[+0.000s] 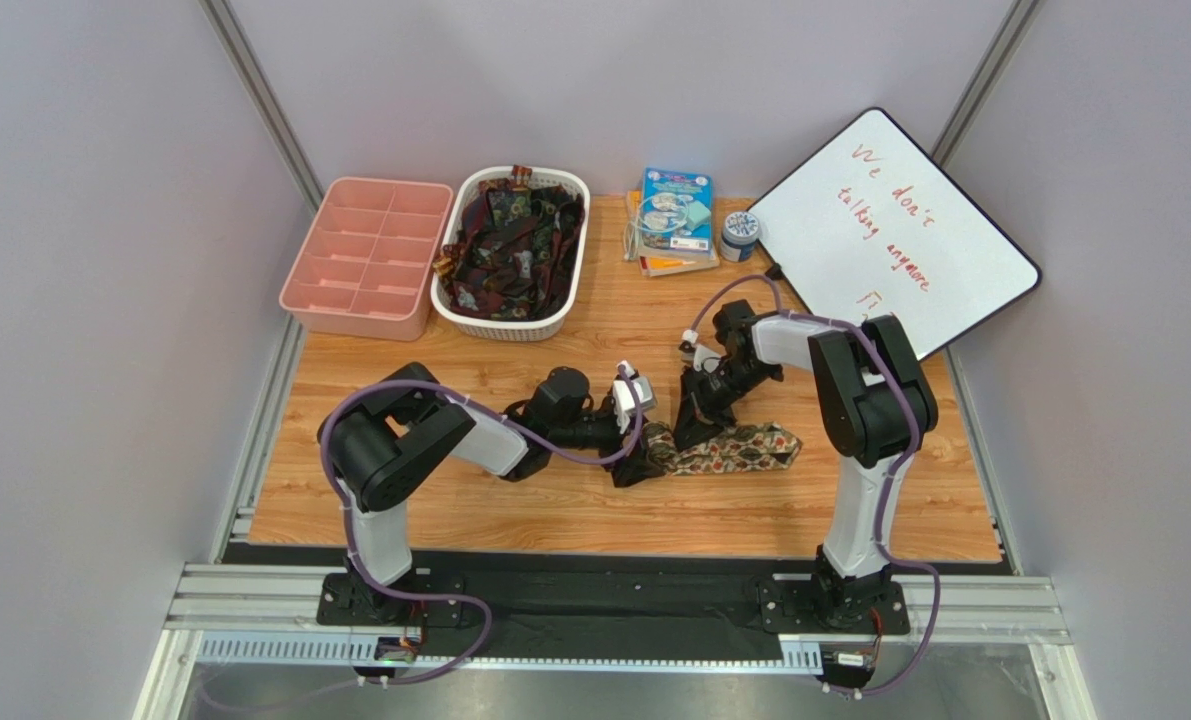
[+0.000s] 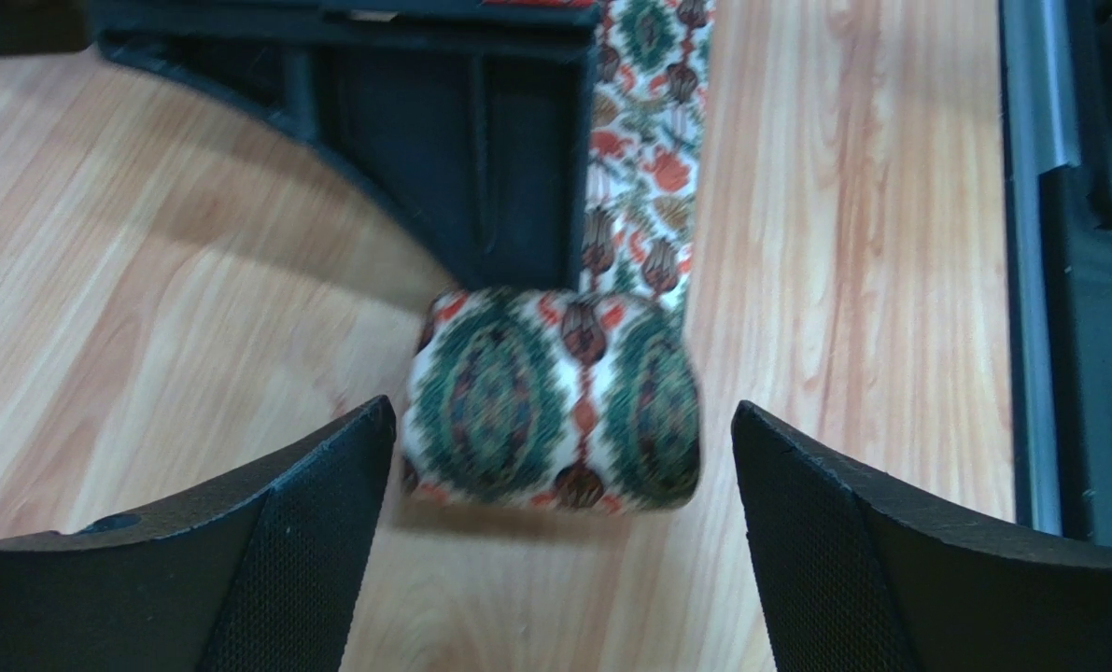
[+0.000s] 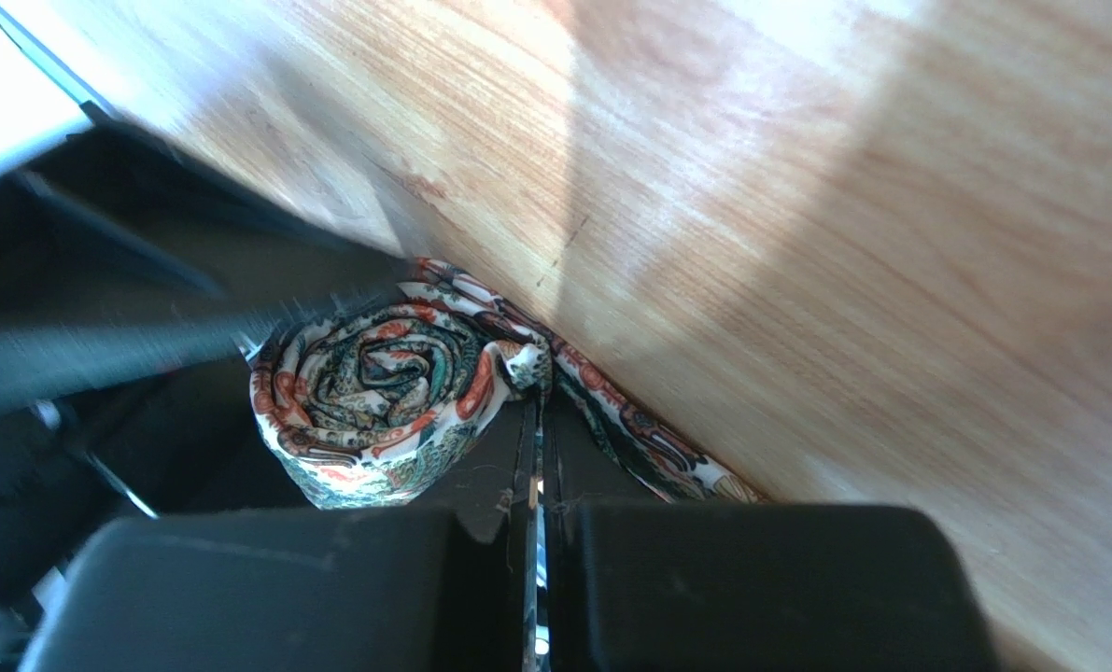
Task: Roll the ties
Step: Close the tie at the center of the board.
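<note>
The left claw (image 2: 559,427) is spread wide. Its fingers (image 2: 239,560) flank the rolled end of the tie (image 2: 554,399) at 9 and 3 o'clock. The 9 o'clock finger sits just beside the roll, though contact cannot be told, and the 3 o'clock finger stands apart from it. The roll lies on the wooden surface (image 2: 169,308), and the unrolled strip runs from it toward 12 o'clock in the left wrist view.

The right claw (image 3: 537,560) is pressed together, with only a thin seam between its fingers. It stands just beside the strip, close behind the roll.

From above, the tie lies near the middle of the surface. Both claws meet at its 9 o'clock end, and the strip stretches toward 3 o'clock. More ties (image 1: 508,248) fill a white basket (image 1: 504,327) at 11 o'clock, a pink tray (image 1: 364,258) sits just beside it at its 9 o'clock, and a whiteboard (image 1: 894,225) lies at 1 o'clock.
</note>
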